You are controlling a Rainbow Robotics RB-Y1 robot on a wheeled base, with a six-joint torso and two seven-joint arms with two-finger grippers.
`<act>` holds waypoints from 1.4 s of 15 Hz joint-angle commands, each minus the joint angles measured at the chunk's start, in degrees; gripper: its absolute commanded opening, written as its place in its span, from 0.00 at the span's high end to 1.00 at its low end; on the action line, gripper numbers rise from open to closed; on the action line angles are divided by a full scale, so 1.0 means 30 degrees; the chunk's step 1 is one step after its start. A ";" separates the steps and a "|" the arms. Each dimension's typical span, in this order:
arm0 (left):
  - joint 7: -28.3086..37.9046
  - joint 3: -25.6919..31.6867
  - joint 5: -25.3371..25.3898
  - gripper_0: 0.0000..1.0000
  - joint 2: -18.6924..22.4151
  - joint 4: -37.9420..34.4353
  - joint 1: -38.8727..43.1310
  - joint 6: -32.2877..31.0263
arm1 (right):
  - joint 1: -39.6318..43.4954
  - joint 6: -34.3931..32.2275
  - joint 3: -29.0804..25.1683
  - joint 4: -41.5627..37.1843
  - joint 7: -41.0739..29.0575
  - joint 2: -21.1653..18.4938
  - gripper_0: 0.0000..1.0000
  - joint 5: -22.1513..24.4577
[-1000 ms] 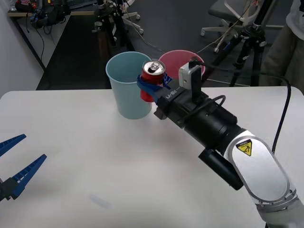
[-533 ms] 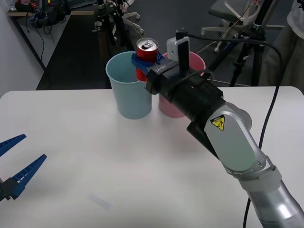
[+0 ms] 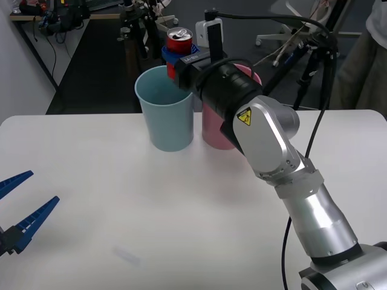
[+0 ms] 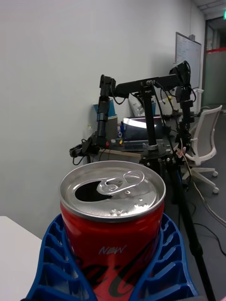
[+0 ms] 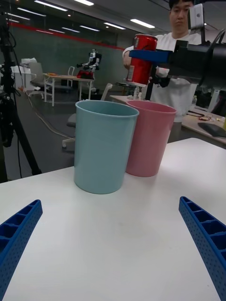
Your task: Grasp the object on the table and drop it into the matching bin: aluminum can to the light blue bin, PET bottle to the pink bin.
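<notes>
Now aluminum can [image 3: 179, 41] is pinched upright by right gripper [image 3: 176, 58] just above light blue bin's [image 3: 164, 115] far rim, pink bin [image 3: 215, 132] adjacent; left gripper [image 3: 24, 202] is parked w/ fingers spread, well apart.

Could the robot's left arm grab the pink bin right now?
Probably not easily. The left gripper waits open above the table's left side, and the light blue bin stands between it and the pink bin, with the right gripper holding the can above.
</notes>
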 commanded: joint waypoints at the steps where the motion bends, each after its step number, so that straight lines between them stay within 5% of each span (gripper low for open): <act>1: 0.0000 0.0000 0.0000 0.00 0.0000 0.0000 0.0000 0.0000 | -0.1352 0.0655 -0.0014 0.1944 -0.0053 0.0176 1.00 0.0006; 9: 0.0000 0.0000 0.0000 0.00 0.0000 0.0000 0.0000 0.0000 | -0.3930 0.1768 0.0074 0.5870 -0.0024 0.0410 1.00 0.0153; 18: 0.0000 0.0000 0.0000 0.00 0.0000 0.0000 0.0000 0.0000 | -0.4135 0.1826 0.0074 0.6192 -0.0053 0.0498 0.95 0.0211; 19: 0.0000 0.0000 0.0000 0.00 0.0000 0.0000 0.0000 0.0000 | -0.4135 0.1826 0.0074 0.6192 -0.0082 0.0439 0.27 0.0065; 20: 0.0000 0.0000 0.0000 0.00 0.0000 0.0000 0.0000 0.0000 | -0.4135 0.1826 0.0074 0.6192 -0.0112 0.0498 0.00 -0.0023; 21: 0.0000 0.0000 0.0000 0.00 0.0000 0.0000 0.0000 0.0000 | -0.4135 0.1826 0.0074 0.6192 -0.0082 0.0498 0.00 -0.0169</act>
